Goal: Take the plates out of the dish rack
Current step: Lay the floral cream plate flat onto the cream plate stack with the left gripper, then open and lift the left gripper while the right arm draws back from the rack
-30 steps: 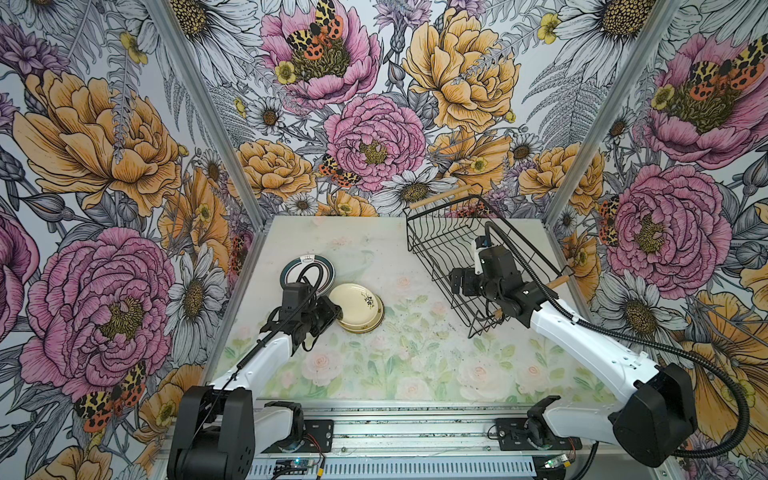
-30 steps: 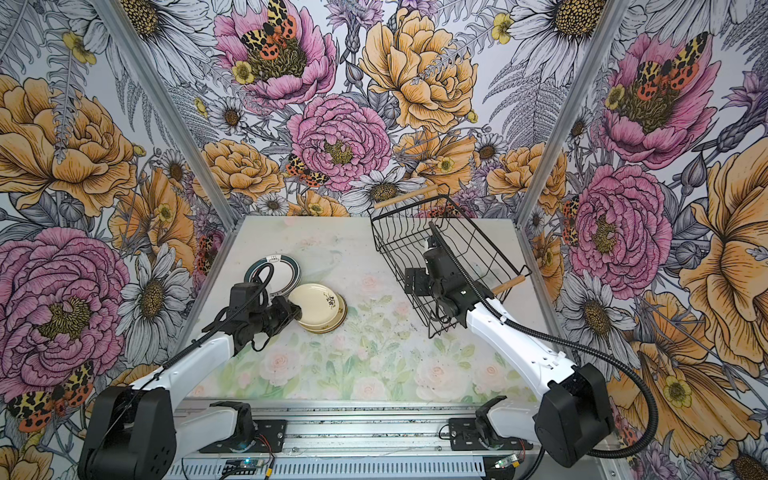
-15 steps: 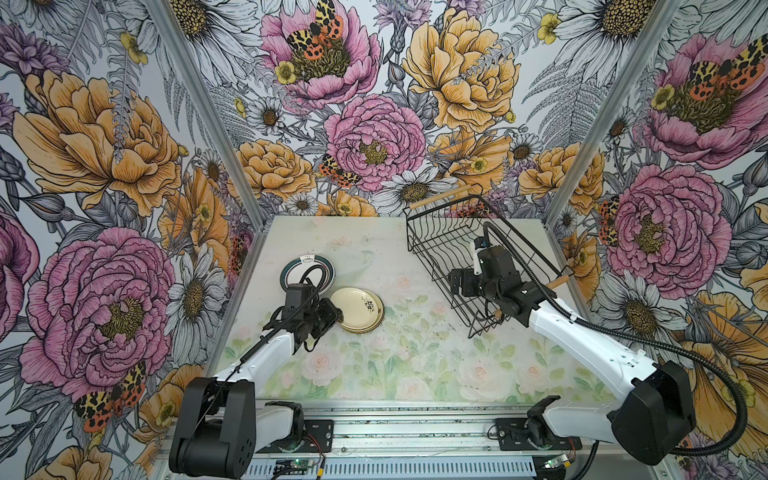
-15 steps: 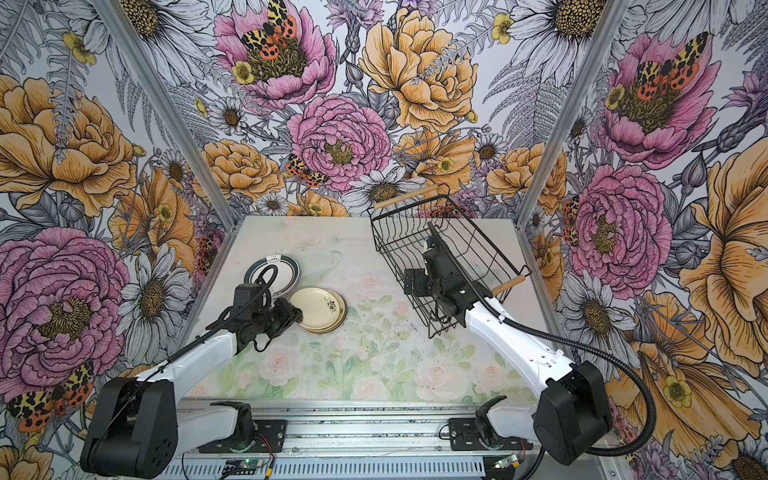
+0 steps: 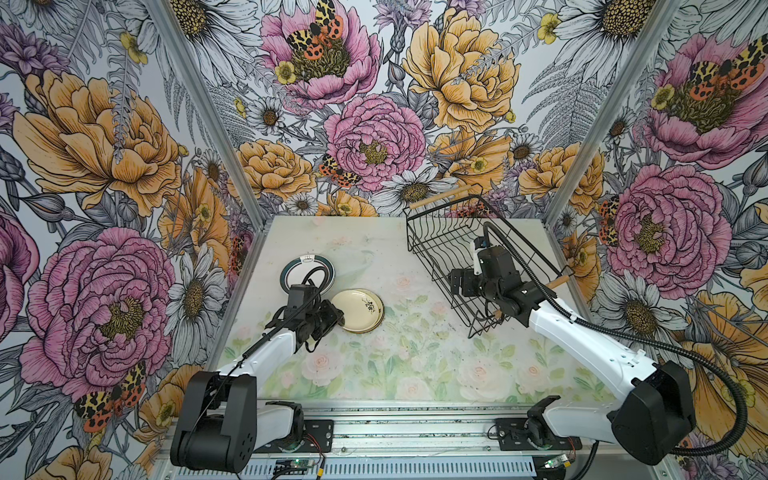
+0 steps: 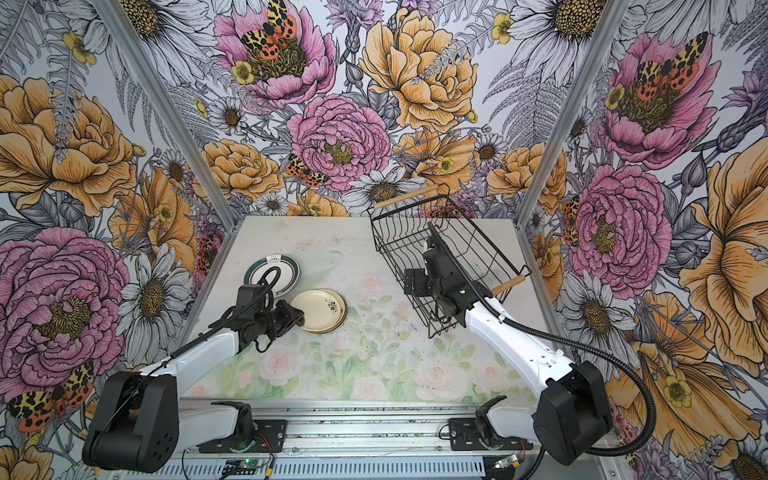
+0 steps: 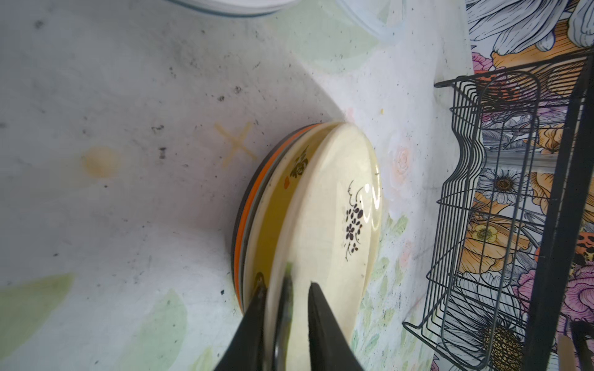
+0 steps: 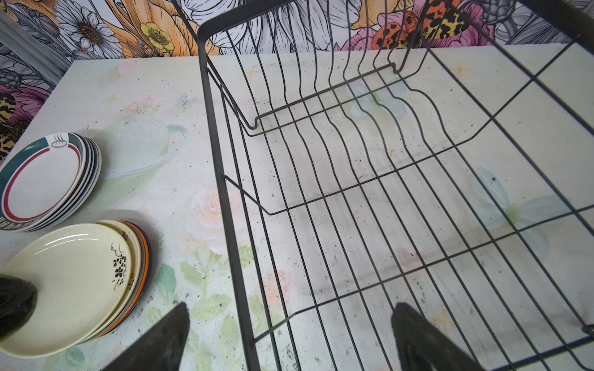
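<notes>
**Kid:** Are there any plates left in the dish rack (image 8: 221, 160)?

**Me:** No, I see none. Its wires are bare, and I can look right through them to the counter (image 5: 415, 353). The rack sits at the back, on my right side.

**Kid:** So where are the plates?

**Me:** In two piles on the counter, on my left side. One pile has a white plate with a green and red ring (image 8: 41, 183) on top. Just beside it is a pile with a cream plate (image 7: 324, 205) on top, the one with little dark flowers.

**Kid:** What is your left claw (image 7: 286, 308) doing?

**Me:** It is at the edge of that cream plate, the edge nearest my arm. One finger is under the rim and one is over it. The plate is tilted, with its edge at my claw up off the pile. I cannot tell if I am pinching it or just sitting around it.

**Kid:** And your right claw (image 8: 291, 305)?

**Me:** Wide open and holding nothing, up over the near side of the rack.

**Kid:** What step is this?

**Me:** I think it is the last one: putting this plate down.

**Kid:** What comes next?

**Me:** I think I must open the left claw all the way, then pull it straight back, slow and low. If I bump the rim, the top plate could slide off its pile.
</notes>
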Motion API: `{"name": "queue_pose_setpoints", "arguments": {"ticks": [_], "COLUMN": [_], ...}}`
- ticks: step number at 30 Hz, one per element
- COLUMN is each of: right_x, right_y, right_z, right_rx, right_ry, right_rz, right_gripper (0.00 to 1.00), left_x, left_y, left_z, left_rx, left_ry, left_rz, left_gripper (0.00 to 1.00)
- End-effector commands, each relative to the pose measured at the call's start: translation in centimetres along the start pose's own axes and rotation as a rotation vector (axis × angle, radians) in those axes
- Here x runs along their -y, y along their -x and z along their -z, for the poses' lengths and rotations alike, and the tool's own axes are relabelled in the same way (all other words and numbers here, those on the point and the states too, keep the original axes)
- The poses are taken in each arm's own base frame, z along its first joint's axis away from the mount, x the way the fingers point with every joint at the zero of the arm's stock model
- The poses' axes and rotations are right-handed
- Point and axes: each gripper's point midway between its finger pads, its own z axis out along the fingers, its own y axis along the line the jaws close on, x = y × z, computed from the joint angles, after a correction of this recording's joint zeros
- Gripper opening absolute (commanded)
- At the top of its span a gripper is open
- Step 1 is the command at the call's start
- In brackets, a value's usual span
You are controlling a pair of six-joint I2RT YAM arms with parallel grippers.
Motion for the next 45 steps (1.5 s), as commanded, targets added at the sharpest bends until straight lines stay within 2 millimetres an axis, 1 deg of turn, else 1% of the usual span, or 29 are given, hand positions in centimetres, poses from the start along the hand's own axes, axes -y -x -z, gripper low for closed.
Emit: {"name": "queue_pose_setpoints", "arguments": {"ticks": [1, 2, 10, 14, 21, 25, 31, 33, 35, 37, 41, 43, 45], "right_x": [-0.3, -0.3, -0.4, -0.4, -0.4, -0.4, -0.3, -0.2, -0.1, 0.0, 0.2, 0.3, 0.4], "right_y": [0.7, 0.7, 0.6, 0.5, 0.4, 0.5, 0.4, 0.4, 0.2, 0.2, 0.3, 0.4, 0.5], "right_z": [0.1, 0.0, -0.2, -0.3, -0.5, -0.5, -0.5, -0.5, -0.5, -0.5, -0.4, -0.3, -0.1], "right_rx": [0.006, 0.004, -0.003, -0.007, -0.015, -0.014, -0.015, -0.016, -0.019, -0.019, -0.016, -0.014, -0.01], "right_ry": [0.014, 0.013, 0.014, 0.014, 0.014, 0.013, 0.008, 0.006, 0.002, -0.002, -0.008, -0.01, -0.015], "right_rz": [-0.009, -0.008, -0.004, -0.003, 0.0, 0.002, 0.008, 0.009, 0.011, 0.013, 0.016, 0.017, 0.017], "right_gripper": [0.99, 1.0, 0.99, 1.0, 1.0, 0.99, 1.0, 0.99, 0.99, 1.0, 0.99, 0.99, 0.99], "left_x": [0.8, 0.8, 0.5, 0.7, 0.9, 1.0, 1.3, 1.4, 1.4, 1.8, 1.8, 1.3, 0.9], "left_y": [0.8, 0.9, 1.0, 1.0, 1.2, 1.2, 0.9, 0.9, 1.1, 1.2, 1.2, 1.6, 2.3], "left_z": [0.5, 0.5, 0.9, 1.1, 1.7, 1.4, 0.5, 0.5, 0.8, 1.1, 1.3, 1.9, 3.0], "left_rx": [0.033, 0.036, 0.048, 0.056, 0.073, 0.066, 0.037, 0.038, 0.057, 0.062, 0.06, 0.085, 0.126], "left_ry": [0.02, 0.026, 0.104, 0.135, 0.202, 0.219, 0.238, 0.246, 0.26, 0.25, 0.264, 0.299, 0.333], "left_rz": [-0.037, -0.04, -0.07, -0.095, -0.143, -0.161, -0.189, -0.191, -0.195, -0.21, -0.213, -0.207, -0.214], "left_gripper": [0.31, 0.33, 0.4, 0.4, 0.45, 0.46, 0.46, 0.45, 0.47, 0.52, 0.54, 0.57, 0.59]}}
